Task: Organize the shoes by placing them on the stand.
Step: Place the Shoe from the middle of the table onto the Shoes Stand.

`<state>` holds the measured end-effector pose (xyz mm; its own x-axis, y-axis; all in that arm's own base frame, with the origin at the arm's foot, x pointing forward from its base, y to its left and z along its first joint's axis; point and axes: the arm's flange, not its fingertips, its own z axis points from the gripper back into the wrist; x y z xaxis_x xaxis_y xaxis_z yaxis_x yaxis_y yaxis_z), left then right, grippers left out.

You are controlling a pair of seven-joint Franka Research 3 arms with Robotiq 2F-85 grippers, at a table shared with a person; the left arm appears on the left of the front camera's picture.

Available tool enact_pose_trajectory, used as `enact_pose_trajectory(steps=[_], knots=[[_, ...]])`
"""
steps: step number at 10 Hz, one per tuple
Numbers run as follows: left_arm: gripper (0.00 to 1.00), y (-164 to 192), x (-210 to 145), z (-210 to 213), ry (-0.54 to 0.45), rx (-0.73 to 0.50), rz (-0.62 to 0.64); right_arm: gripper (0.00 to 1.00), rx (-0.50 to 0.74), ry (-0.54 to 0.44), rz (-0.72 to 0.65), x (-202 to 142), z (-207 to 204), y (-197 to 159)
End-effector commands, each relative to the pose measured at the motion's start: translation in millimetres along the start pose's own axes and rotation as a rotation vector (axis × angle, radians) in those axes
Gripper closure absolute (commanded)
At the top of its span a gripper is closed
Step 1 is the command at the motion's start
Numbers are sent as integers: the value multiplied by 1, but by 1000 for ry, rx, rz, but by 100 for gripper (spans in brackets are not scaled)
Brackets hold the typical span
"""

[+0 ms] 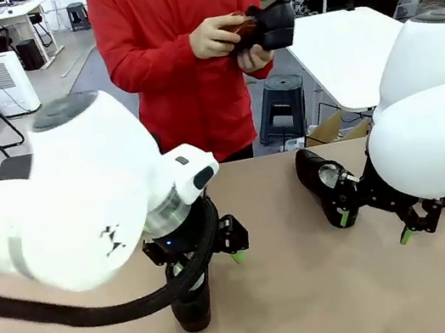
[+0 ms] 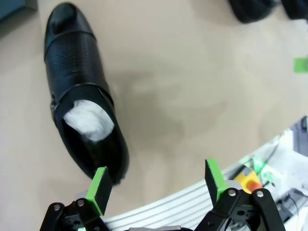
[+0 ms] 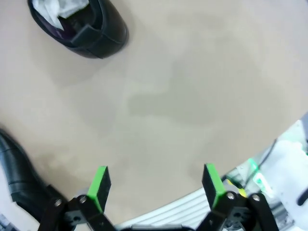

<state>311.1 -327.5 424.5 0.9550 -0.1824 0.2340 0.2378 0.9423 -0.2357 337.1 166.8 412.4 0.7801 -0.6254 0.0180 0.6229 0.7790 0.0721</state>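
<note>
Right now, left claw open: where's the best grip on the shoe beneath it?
Probably the heel rim of the shoe, from straight above. It sits sole-down with its opening up, and there is room between the white stuffing and the heel.

Front camera: fixed on robot's side, faces person point(image 1: 178, 62) across table point(image 1: 314, 297). Wrist cameras: close above, facing down; all share that table.

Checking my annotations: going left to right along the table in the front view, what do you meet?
The left gripper, open → black shoe lying on the table → right gripper, open.
</note>
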Motion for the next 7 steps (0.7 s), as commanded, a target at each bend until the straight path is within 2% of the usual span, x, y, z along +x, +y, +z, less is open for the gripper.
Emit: enact_pose_trajectory(steps=[1,3,7], knots=[[0,-10,16,-13,22,71,21,0,9,0,19,-1,-3,3],[0,-16,21,-26,63,65,40,0,9,0,19,-1,-3,3],[0,-17,29,-47,76,72,88,0,9,0,19,-1,-3,3]])
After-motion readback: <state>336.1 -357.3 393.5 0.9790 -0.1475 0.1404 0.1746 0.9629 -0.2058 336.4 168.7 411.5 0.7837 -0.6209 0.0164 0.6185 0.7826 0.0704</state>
